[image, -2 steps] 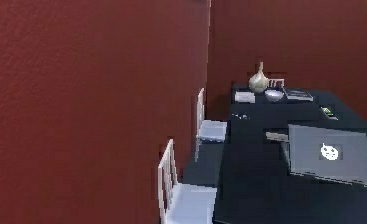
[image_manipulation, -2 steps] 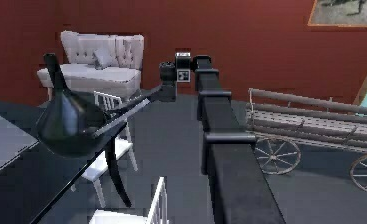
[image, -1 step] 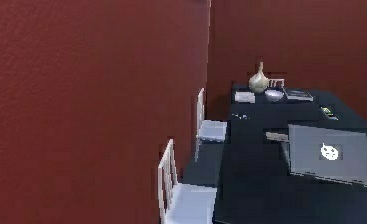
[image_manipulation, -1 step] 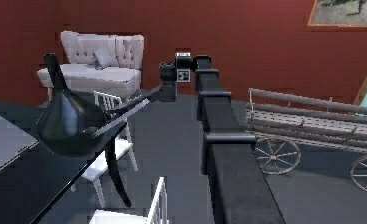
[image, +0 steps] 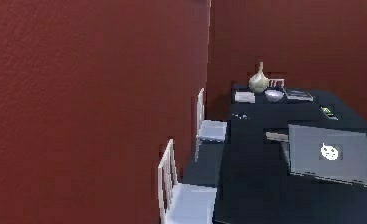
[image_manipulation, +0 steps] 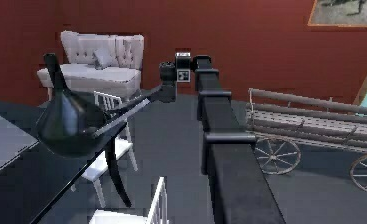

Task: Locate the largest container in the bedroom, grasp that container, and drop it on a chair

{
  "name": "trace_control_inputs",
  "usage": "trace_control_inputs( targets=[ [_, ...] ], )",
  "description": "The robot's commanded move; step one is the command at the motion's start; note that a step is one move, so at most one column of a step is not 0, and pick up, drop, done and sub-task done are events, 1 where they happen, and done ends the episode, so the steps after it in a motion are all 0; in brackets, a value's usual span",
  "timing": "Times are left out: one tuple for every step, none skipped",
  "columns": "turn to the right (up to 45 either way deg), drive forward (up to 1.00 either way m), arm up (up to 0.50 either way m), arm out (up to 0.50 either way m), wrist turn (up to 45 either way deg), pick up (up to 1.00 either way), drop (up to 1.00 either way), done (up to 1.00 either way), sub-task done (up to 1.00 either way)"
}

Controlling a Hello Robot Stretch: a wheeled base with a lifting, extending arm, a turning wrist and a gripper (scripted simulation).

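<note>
A dark vase (image_manipulation: 63, 125) was held by the gripper (image_manipulation: 116, 117) in the arm side view. It hung tilted at the fingers' end, its narrow neck leaned toward the view's left, above the edge of the table (image_manipulation: 6, 150). The arm (image_manipulation: 231, 150) was seen rising from the bottom edge as a dark bar, with two white marked squares at its far end.

Behind and below the vase, a white chair (image_manipulation: 119, 150) was set just beside the table's edge. A second chair (image_manipulation: 141, 208) was cut off by the view's bottom edge. A white sofa (image_manipulation: 96, 55) was placed against the red wall at the upper left. A wooden cart (image_manipulation: 301, 125) with spoked wheels was parked at the right. A framed picture (image_manipulation: 341, 10) was hung in the top right corner.

In the forward view, the dark tabletop (image: 256, 160) was shown running along a red wall. A pale vase (image: 259, 78) was stood upright near the tabletop's far edge, with a bowl (image: 275, 95) just beside it. A laptop (image: 326, 150) was laid near the tabletop's right edge. A far chair (image: 209, 125) and a near chair (image: 181, 195), both white, were drawn up to the tabletop's left edge.
</note>
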Motion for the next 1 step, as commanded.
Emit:
trace_control_inputs(
  targets=[
    [0.0,0.00,0.00,0.00,0.0,0.00,1.00,0.00,0.00]
  ],
)
